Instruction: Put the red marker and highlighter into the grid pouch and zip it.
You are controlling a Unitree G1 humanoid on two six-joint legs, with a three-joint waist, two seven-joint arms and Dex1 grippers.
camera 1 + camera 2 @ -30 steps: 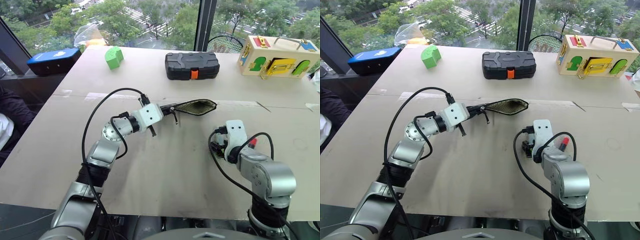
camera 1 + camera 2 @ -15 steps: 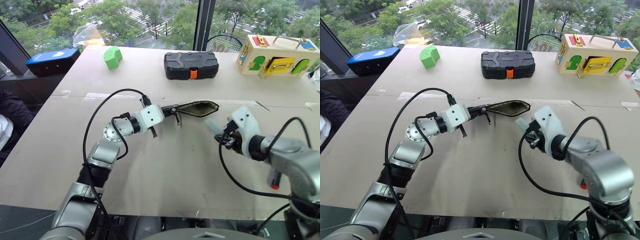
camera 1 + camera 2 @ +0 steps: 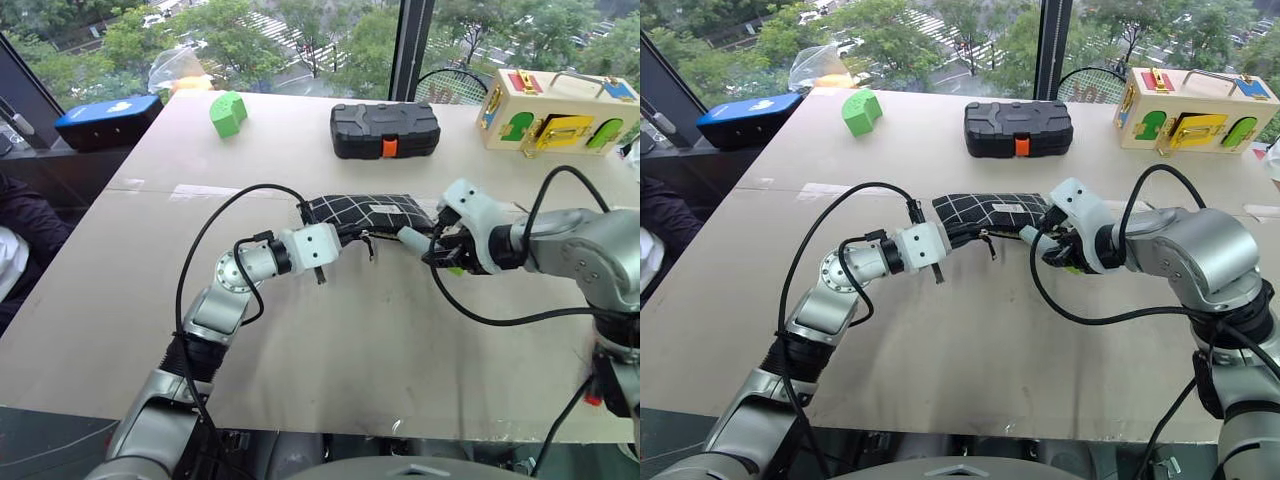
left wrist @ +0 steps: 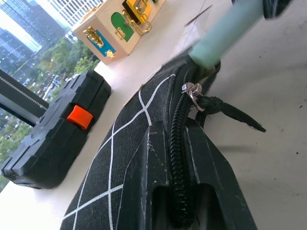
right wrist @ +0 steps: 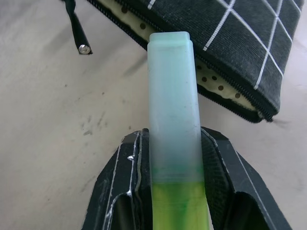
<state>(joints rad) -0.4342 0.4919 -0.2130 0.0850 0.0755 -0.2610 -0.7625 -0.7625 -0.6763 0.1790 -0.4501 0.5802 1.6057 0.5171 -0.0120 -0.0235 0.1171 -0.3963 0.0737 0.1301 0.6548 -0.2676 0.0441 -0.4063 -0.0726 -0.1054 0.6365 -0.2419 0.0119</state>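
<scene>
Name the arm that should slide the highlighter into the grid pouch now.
Right. The right gripper is clamped on the highlighter, its pale tip at the grid pouch opening; the left gripper is shut on the pouch's zipper edge.

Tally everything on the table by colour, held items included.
Green: 2, the highlighter in the right hand and the green block
Black: 2, the grid pouch and the hard case
Red: 1, the red marker
Wooden, multicoloured: 1, the latch box
Total: 6
</scene>
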